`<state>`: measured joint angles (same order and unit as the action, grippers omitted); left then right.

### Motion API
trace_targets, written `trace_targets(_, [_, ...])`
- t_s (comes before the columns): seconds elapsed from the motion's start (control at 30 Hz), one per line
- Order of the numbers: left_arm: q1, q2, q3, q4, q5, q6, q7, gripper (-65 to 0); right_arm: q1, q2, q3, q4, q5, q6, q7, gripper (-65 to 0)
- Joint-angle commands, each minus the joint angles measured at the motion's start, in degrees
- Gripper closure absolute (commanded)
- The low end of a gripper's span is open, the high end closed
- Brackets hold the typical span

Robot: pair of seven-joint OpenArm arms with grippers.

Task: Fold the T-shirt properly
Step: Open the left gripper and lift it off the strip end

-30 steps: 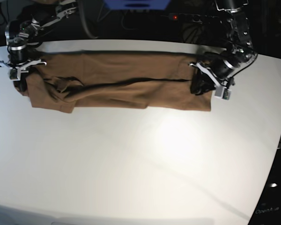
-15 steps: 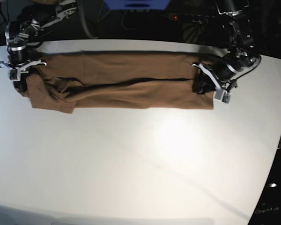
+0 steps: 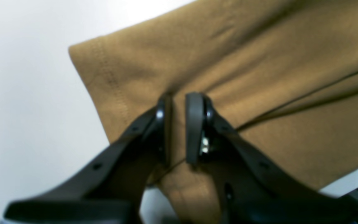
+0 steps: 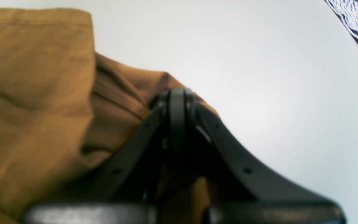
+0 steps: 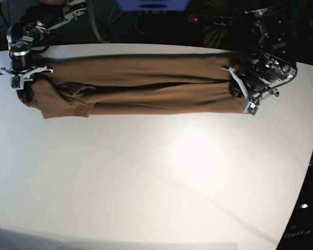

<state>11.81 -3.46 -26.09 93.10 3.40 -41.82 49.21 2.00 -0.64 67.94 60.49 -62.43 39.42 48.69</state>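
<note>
Brown cotton, the T-shirt lies stretched in a long band across the far side of your white counter. Your left gripper pinches the hem end between narrow fingers; your right gripper is clamped tight on the other end. You look mid-fold: next, carry one end evenly over the other.

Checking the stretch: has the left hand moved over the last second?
Yes. The left hand, shut on the T-shirt, moved outward toward the table's right edge in the base view.
</note>
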Motion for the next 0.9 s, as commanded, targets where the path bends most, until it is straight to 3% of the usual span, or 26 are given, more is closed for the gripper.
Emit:
trace_targets(0.0, [-1.04, -0.8, -0.42, -0.31, 5.08, 1.82, 4.11, -8.8, -0.37, 0.25, 0.23, 0.13, -2.66, 0.58, -3.54, -0.4])
trace_targets(0.47, [-4.12, 3.68, -0.16, -0.4, 5.17, 1.82, 4.11, -9.0, -0.46, -0.54, 0.23, 0.13, -2.66, 0.58, -3.54, -0.4])
trace_targets(0.87, [-4.03, 6.67, 3.98, 0.31, 5.17, 1.82, 4.11, -9.0, -0.46, -0.54, 0.23, 0.13, -2.66, 0.58, -3.54, -0.4])
